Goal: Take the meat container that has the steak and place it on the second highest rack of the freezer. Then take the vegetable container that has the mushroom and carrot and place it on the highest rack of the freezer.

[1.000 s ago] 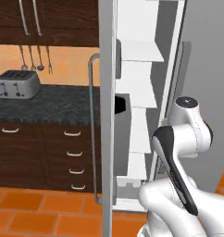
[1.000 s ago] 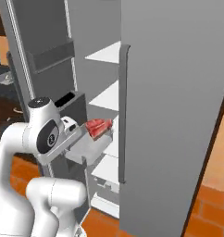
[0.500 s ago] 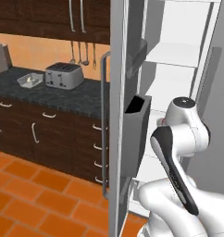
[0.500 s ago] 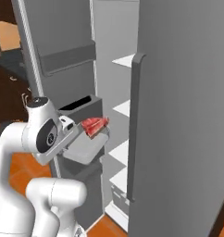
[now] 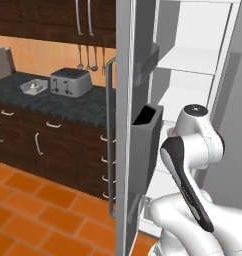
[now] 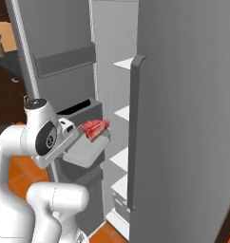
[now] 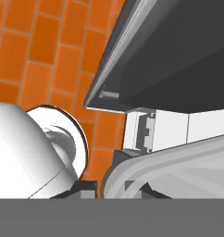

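A simulated kitchen with an orange tiled floor (image 5: 28, 200) and dark wood cabinets (image 5: 53, 145) surrounds the open freezer (image 6: 183, 118), whose white inner walls and white shelves (image 6: 126, 64) show between its two grey doors. In the left base view, a dark speckled countertop (image 5: 58, 102) on the left carries a silver toaster (image 5: 69, 82) and, just to its left, a shallow light tray (image 5: 34, 86); utensils (image 5: 87, 57) hang on the orange wall behind them. The left freezer door stands edge-on near the camera, with a long grey bar handle (image 5: 110, 130) and a dark-grey door bin (image 5: 145, 145) on its inner face. In the right base view, the arm holds the meat container (image 6: 88, 151) out in front of the freezer's opening, at about the height of the middle shelves and in front of the dark door bin. The steak (image 6: 95, 128) lies at the tray's far end, toward the shelves. The fingers are clenched on the near rim of the meat container, though the hand's body hides them in the right base view. In the hand view, the tray's pale grey rim (image 7: 169, 162) curves across the bottom right, with the underside of a dark door bin (image 7: 178, 55) above it and floor tiles on the left.
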Robot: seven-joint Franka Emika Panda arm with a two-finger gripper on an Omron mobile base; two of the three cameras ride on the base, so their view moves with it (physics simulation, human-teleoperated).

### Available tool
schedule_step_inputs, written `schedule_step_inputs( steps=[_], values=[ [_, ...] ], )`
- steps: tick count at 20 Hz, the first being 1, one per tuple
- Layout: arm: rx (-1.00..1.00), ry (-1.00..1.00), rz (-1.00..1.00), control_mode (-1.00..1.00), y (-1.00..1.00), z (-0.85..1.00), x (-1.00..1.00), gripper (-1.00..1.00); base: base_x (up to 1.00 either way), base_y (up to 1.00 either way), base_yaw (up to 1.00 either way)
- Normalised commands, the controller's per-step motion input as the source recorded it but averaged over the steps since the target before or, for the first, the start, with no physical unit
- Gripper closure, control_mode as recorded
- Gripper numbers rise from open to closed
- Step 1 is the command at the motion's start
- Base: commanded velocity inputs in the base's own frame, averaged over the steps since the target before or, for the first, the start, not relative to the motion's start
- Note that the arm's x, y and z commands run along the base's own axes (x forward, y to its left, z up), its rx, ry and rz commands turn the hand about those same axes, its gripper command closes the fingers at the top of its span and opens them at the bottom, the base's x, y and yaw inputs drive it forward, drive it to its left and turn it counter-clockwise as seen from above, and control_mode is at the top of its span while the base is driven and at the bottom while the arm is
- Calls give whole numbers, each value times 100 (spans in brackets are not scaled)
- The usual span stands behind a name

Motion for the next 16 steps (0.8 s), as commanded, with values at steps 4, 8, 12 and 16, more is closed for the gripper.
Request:
schedule_step_inputs(
  steps=[4, 8, 12, 16],
  values=[
    [0, 0, 0, 100, 0, 0, 0, 100, 38, -39, -18],
    [0, 0, 0, 100, 0, 0, 0, 100, 56, -14, -20],
    [0, 0, 0, 100, 0, 0, 0, 100, 54, 0, -7],
    [0, 0, 0, 100, 0, 0, 0, 100, 36, 15, -2]
  ],
)
